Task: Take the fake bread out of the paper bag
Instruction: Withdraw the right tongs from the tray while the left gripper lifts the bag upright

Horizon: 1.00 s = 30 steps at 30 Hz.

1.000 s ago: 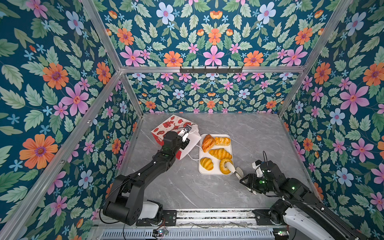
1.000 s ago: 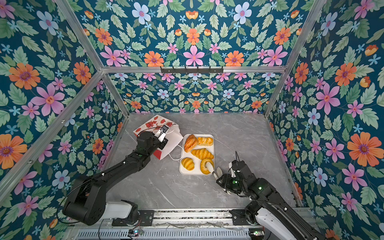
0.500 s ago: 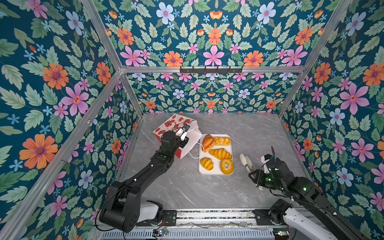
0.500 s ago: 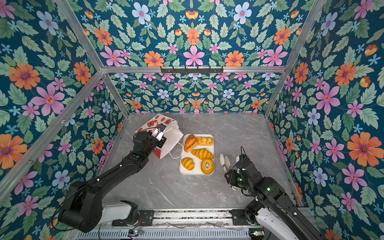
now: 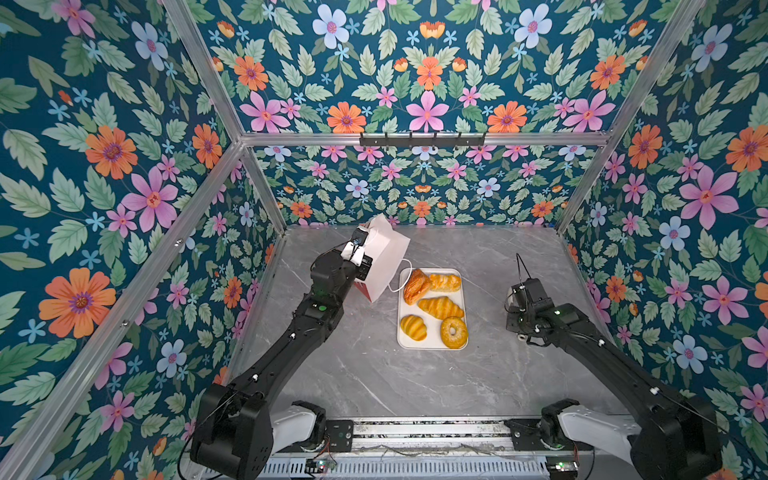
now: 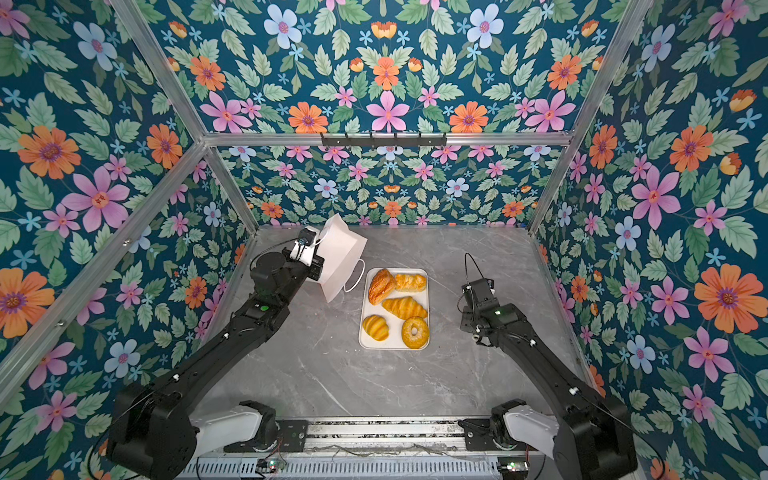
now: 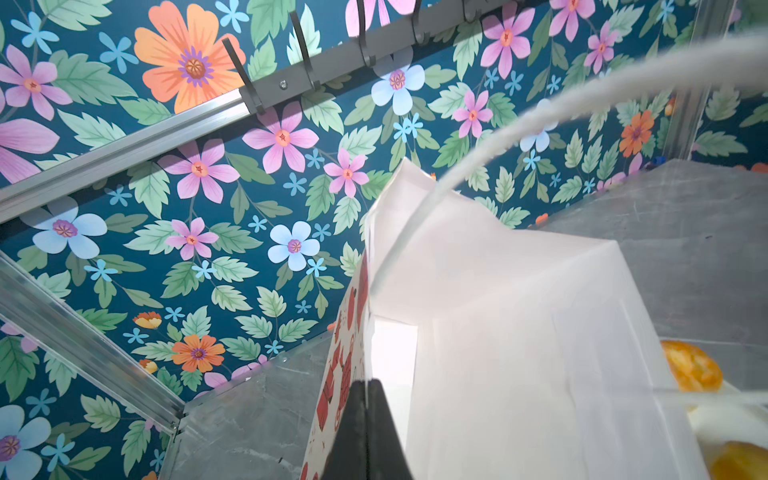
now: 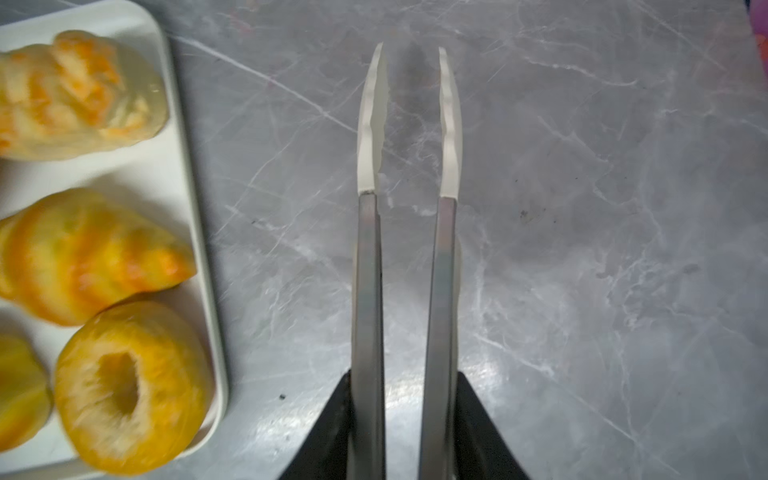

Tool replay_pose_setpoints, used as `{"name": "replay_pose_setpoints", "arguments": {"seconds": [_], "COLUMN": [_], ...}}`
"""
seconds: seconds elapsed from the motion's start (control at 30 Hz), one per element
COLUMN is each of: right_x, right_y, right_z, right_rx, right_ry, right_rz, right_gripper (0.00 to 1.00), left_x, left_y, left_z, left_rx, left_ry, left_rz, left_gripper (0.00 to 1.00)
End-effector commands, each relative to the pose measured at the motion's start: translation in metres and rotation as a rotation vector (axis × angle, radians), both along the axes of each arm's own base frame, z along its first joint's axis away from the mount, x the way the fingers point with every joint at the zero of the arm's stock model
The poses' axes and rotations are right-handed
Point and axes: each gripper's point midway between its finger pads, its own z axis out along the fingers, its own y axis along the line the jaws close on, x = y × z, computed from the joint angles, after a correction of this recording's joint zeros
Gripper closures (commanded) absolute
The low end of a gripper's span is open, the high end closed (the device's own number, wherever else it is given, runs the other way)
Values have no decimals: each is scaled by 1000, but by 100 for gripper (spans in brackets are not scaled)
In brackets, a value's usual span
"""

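The left claw (image 7: 366, 388) is pinching shut on one side wall of the paper bag (image 5: 387, 257), with the red print outside its fingers and the white lining inside. It is holding the bag tilted, and in both top views the open mouth is turning up toward the camera, so mostly lining is showing. A white cord handle (image 7: 519, 122) is arching off the bag's rim. I cannot tell whether the bag's low corner is touching the table (image 5: 365, 374).

The right claw (image 8: 411, 52) is hanging over bare table, its fingers standing slightly apart and gripping a pair of tongs.

Between the two arms, just beside the bag, the white tray (image 5: 432, 344) is lying flat on the table and carrying all the fake bread. The flaky puff (image 5: 417, 286) and long ridged roll (image 5: 445, 282) are lying side by side at the far end. The croissant (image 5: 440, 307) is lying across the middle. The ridged bun (image 5: 413, 327) and ring doughnut (image 5: 454, 331) are sitting at the near end.
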Motion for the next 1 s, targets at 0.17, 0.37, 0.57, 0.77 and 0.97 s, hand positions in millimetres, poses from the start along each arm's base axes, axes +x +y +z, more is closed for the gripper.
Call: {"name": "replay_pose_setpoints", "arguments": {"seconds": [0.17, 0.37, 0.57, 0.77, 0.97], "right_x": [49, 50, 46, 36, 28], "right_y": [-8, -14, -16, -17, -19], "right_z": [-22, -51, -56, -54, -43], "right_rx": [-73, -80, -80, -63, -47], "right_ry": [24, 100, 114, 104, 62], "right_rz": [-6, -44, -52, -62, -71], "right_gripper": [58, 54, 43, 26, 24], "left_x": [4, 3, -1, -7, -20], "left_y": [8, 7, 11, 8, -7], "left_z": [9, 7, 15, 17, 15], "left_rx": [-131, -187, -271, -378, -521], "left_ry": [61, 105, 125, 175, 239], "left_rz": [63, 66, 94, 77, -7], "left_gripper": [100, 100, 100, 100, 100]}}
